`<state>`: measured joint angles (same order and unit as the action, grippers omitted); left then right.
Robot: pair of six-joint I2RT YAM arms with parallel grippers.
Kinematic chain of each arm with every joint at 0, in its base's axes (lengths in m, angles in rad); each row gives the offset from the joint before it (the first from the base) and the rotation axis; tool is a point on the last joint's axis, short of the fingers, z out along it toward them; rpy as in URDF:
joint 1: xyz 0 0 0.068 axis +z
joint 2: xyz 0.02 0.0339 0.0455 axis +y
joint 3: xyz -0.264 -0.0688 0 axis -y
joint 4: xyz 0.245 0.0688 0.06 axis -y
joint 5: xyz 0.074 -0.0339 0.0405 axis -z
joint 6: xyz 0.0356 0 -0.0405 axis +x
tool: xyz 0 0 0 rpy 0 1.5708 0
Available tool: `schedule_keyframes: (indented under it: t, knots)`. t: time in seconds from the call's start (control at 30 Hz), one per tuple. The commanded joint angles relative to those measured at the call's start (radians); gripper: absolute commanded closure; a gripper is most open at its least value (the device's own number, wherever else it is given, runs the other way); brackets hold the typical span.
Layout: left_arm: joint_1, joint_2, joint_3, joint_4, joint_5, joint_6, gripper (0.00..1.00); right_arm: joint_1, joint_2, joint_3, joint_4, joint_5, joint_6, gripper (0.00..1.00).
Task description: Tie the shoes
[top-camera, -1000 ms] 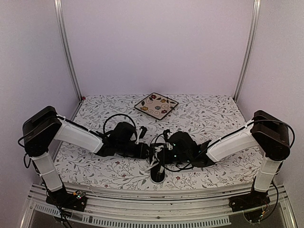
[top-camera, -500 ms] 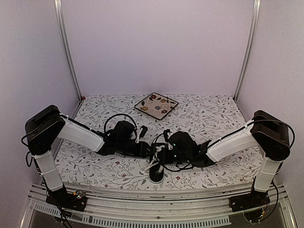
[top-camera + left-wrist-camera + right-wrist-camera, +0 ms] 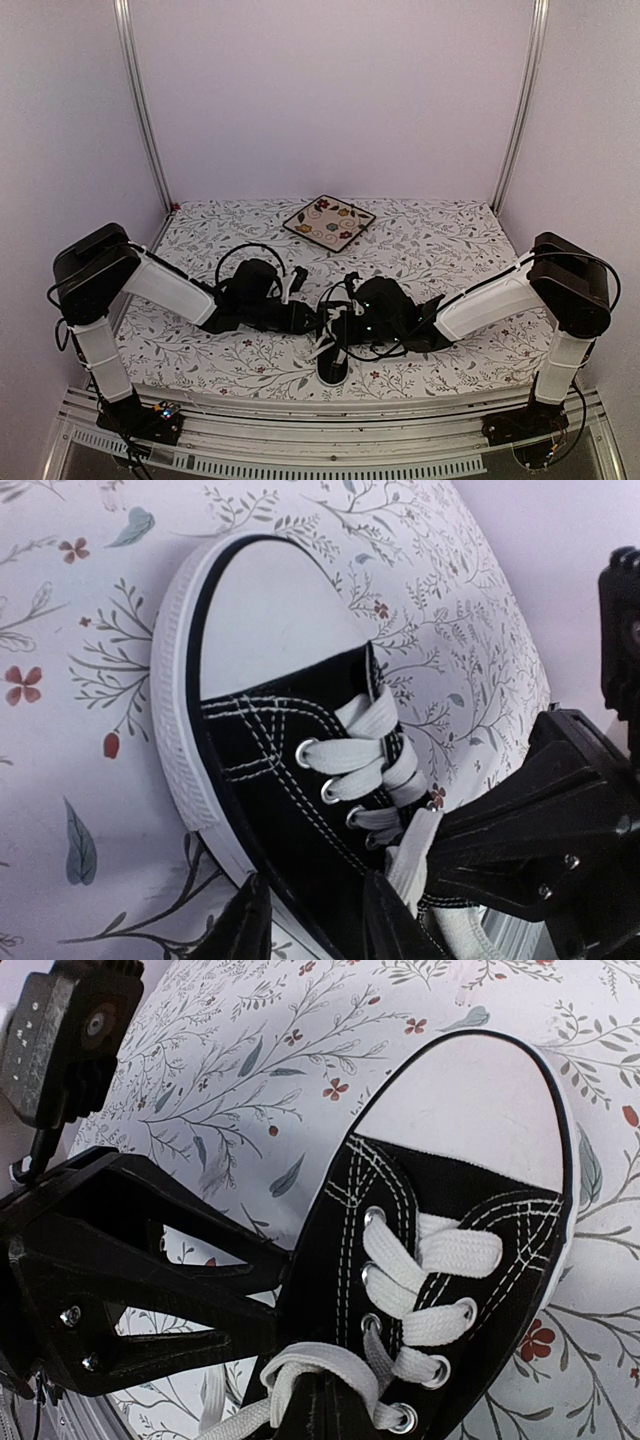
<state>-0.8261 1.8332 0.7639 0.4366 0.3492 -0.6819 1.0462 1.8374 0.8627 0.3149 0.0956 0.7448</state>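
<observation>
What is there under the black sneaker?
The flower-printed table cover shows around the black sneaker, whose white sole rim lies on it. Anything directly beneath the sole is covered by the sneaker itself.

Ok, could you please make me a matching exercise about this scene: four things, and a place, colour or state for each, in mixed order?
Things:
1 plate
2 sneaker
3 laces
4 right gripper

Descriptions:
a jaws shut
b far side of the table
c white, threaded through eyelets
d black, at the near edge

Pairs: 1-b; 2-d; 3-c; 4-a
</observation>
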Motion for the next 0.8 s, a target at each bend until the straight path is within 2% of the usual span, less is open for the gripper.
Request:
schedule_keyframes:
  t: [0.0, 0.13, 0.27, 0.5, 0.77]
  knots:
    - [-0.024, -0.047, -0.020, 0.023, -0.003, 0.013, 0.69, -0.012, 0.001, -0.018, -0.053, 0.049, 0.004, 0.98]
    - [-0.025, -0.111, -0.041, -0.009, -0.095, 0.025, 0.71, -0.013, 0.001, -0.018, -0.053, 0.049, 0.004, 0.98]
    - [-0.024, -0.116, -0.014, -0.051, -0.117, 0.055, 0.71, -0.013, 0.004, -0.015, -0.053, 0.046, 0.004, 0.98]
    - [-0.024, -0.050, 0.069, -0.071, 0.002, 0.100, 0.77, -0.012, 0.009, -0.009, -0.056, 0.041, 0.002, 0.98]
    - [-0.013, -0.010, 0.099, -0.156, -0.020, 0.109, 0.84, -0.012, 0.008, -0.004, -0.056, 0.041, 0.001, 0.98]
